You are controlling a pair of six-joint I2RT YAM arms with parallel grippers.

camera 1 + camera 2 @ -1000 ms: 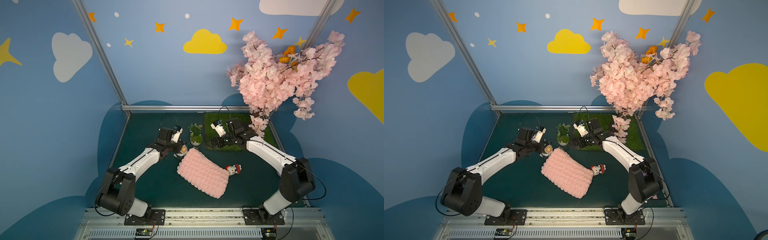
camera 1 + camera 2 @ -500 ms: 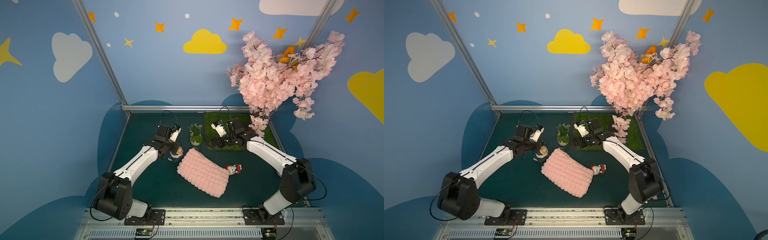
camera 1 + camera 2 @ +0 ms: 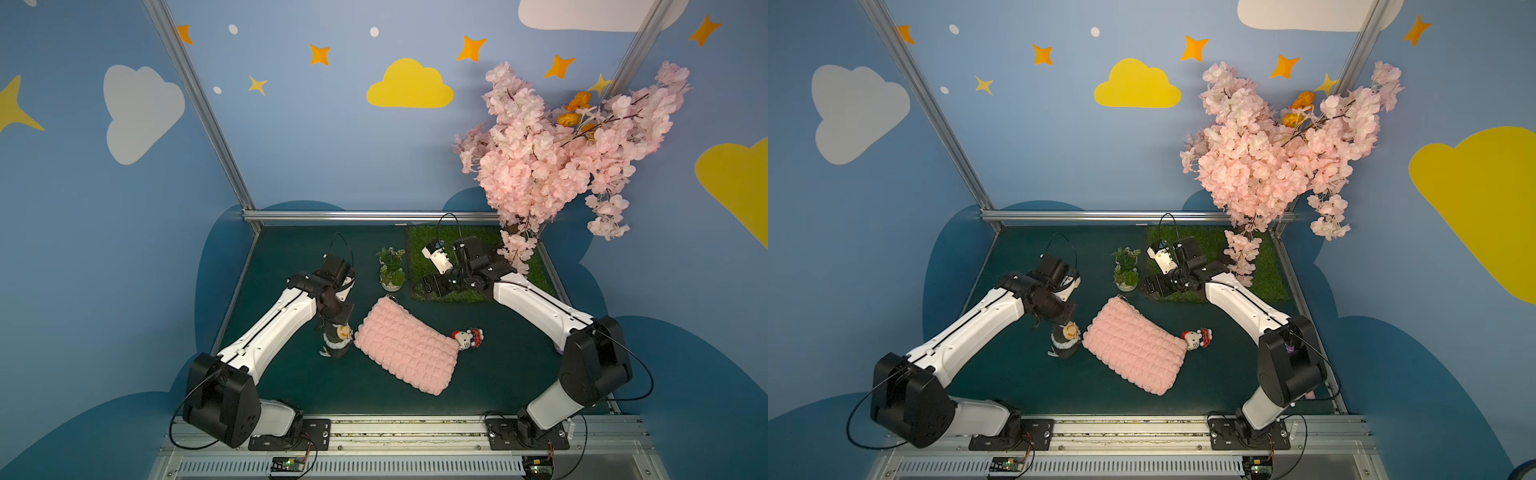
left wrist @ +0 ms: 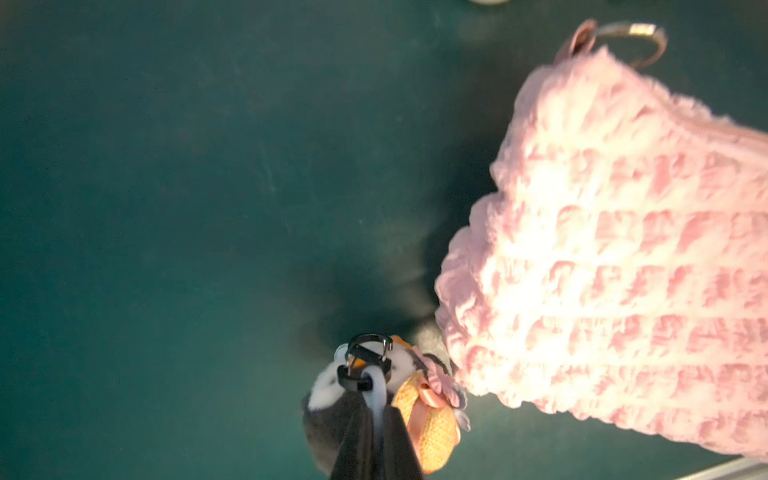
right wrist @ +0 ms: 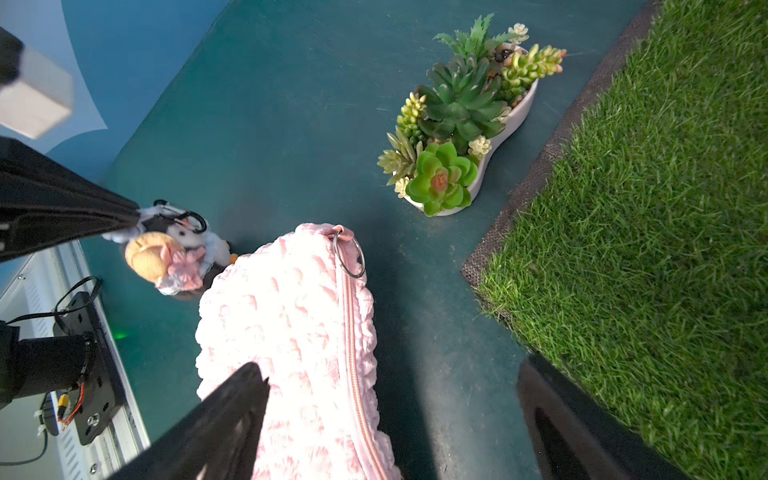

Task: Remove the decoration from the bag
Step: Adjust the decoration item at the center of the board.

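Left gripper pinched the dark plush by its loop (probably the decoration, now off the bag); right gripper gaped above the bag.

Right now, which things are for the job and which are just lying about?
Job: soft pink quilted pouch; dark grey plush toy in yellow hat.
Not the job: small white cat-face plush charm with red bow; white succulent pot; green grass mat.

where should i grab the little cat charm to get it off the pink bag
Probably the dress end of the charm, from above, on the side away from the bag: it lies flat, head at the bag's corner, body pointing clear of the fabric.
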